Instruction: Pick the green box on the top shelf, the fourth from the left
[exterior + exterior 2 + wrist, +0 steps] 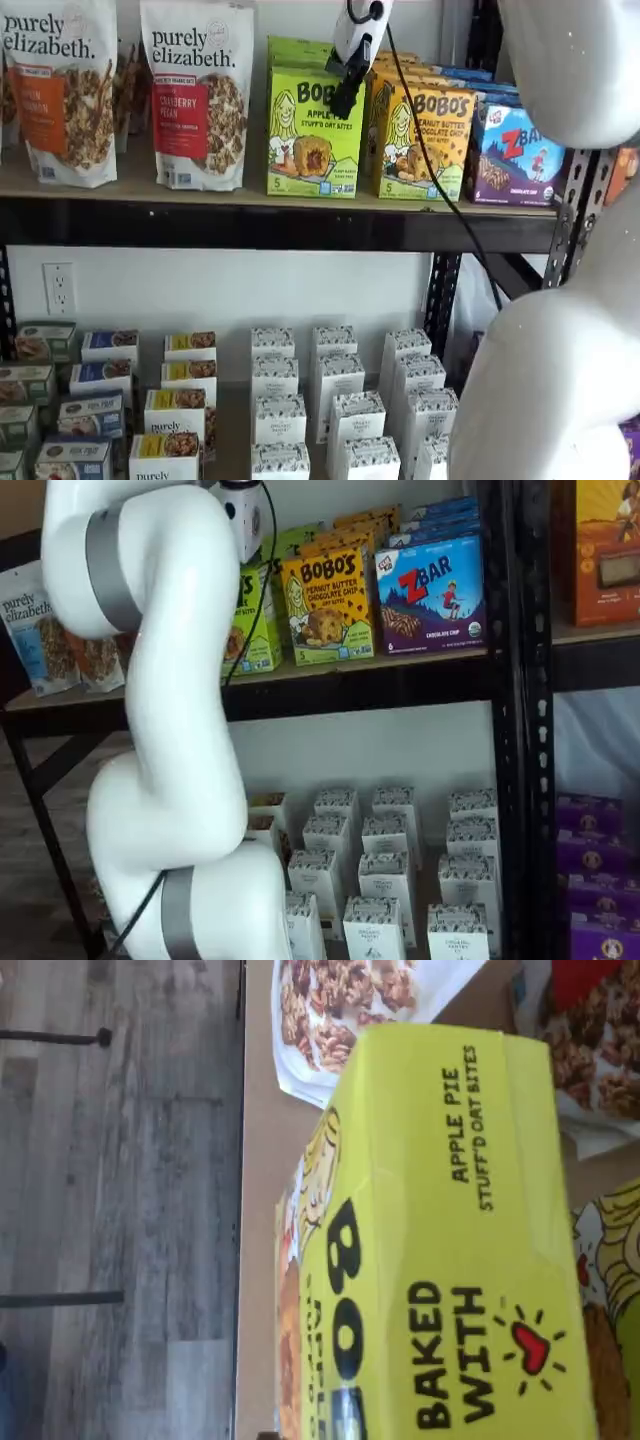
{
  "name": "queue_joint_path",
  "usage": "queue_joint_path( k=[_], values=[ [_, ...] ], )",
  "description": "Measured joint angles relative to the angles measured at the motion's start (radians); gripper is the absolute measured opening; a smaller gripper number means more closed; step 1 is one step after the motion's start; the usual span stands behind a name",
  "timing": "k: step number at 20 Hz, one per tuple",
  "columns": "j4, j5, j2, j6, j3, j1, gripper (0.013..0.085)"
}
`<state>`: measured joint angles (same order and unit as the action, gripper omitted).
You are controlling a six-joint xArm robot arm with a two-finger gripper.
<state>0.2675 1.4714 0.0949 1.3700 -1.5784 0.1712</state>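
The gripper (347, 100) hangs in front of the green box (314, 128), its black fingers seen as one dark shape; they are most likely spread wide, with nothing between them. The box stands upright at the front of the top shelf (280, 222), beside the yellow-orange box (424, 140). It looks like light, stiff, smooth cardboard; gripping across its narrow sides near the top seems safest.

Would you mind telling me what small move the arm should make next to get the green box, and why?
Probably ease the gripper down and in over the green box, then close. In a shelf view its black fingers hang at the box's upper right corner, on the top shelf, and nothing is gripped yet.
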Motion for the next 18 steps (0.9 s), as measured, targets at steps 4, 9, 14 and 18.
queue_joint_path(
  k=[4, 9, 14, 18],
  values=[
    [-0.005, -0.019, 0.006, -0.001, 0.017, 0.003, 0.0850],
    [-0.002, -0.029, 0.010, 0.001, 0.026, 0.003, 0.0730],
    [-0.004, -0.022, 0.007, 0.001, 0.021, 0.003, 0.0650],
    [-0.010, -0.003, -0.001, -0.001, 0.007, 0.003, 0.0650]
  ],
)
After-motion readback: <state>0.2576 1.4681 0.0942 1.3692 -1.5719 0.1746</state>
